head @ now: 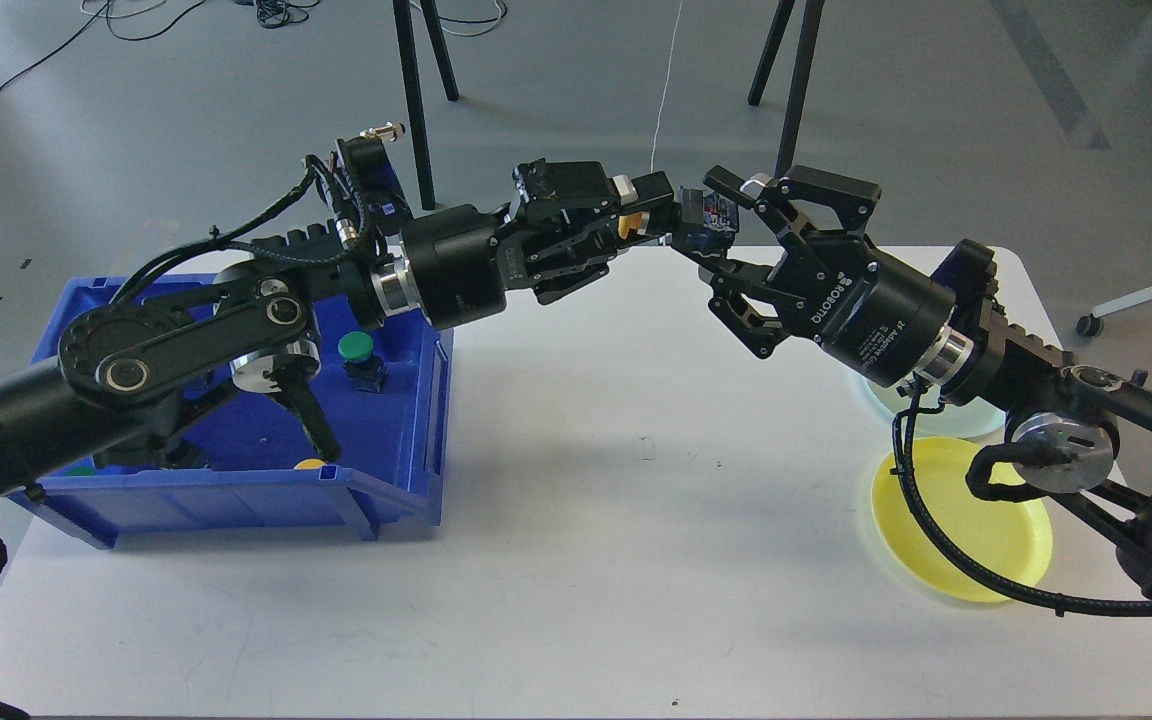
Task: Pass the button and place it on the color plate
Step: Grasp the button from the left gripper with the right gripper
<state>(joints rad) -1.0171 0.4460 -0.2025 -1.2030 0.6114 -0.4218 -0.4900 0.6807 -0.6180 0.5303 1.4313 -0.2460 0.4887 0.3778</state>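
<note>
My left gripper (648, 218) is raised over the table's back edge and is shut on a yellow button (628, 222) at its cap end. The button's dark body (704, 214) sticks out to the right. My right gripper (718, 232) faces it, with one finger above and one below the dark body; I cannot tell whether they touch it. A yellow plate (966, 535) lies at the front right of the white table. A pale blue plate (971, 420) lies behind it, mostly hidden under my right arm.
A blue bin (391, 490) stands on the left of the table, partly covered by my left arm. In it are a green button (356, 347) and another yellow button (309, 464). Tripod legs (416, 100) stand behind the table.
</note>
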